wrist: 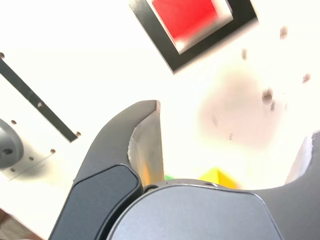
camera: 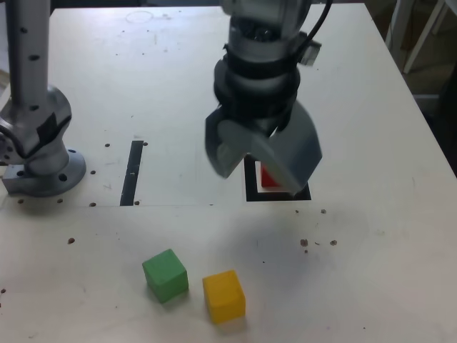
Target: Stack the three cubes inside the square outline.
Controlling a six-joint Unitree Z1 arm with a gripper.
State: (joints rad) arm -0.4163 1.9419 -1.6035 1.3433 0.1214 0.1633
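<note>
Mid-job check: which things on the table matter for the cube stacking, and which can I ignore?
Job items:
red cube, sitting inside the square outline
green cube, loose on the table
yellow cube, beside the green one
gripper, jaws open, empty

Ignore:
black strip
arm base
dark specks

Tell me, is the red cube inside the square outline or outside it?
Inside: in the wrist view the red cube sits within the black outline.
</note>
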